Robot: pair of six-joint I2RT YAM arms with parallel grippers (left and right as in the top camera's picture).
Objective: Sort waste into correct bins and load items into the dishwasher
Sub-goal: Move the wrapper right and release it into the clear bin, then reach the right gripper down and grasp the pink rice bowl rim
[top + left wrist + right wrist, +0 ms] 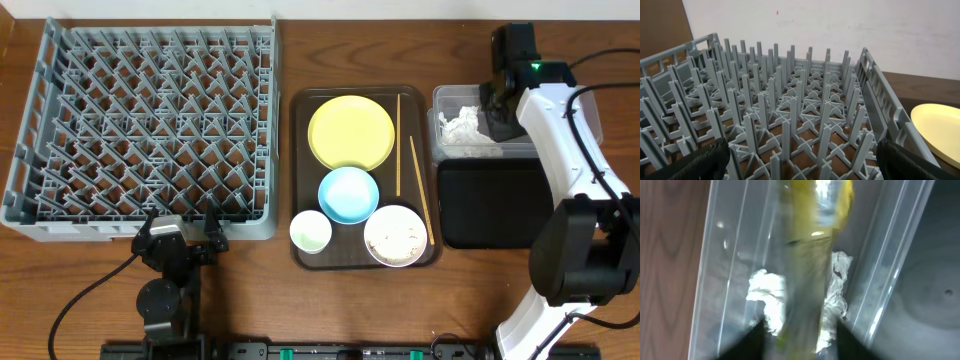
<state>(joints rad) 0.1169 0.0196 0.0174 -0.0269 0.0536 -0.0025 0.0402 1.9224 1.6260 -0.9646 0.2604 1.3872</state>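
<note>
Matt grey moulded plastic in the dish rack; grained brown wood on the bench; glossy clear plastic in the container; crumpled white paper tissue; shiny film on the wrapper; smooth matt plastic on the black tray.

Left hand spread wide, right arm outstretched.

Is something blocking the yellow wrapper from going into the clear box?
No, nothing visible does. The wrapper looks blurry, but it is right over the open clear box, which has no lid on. Only tissue lies at the bottom.
</note>
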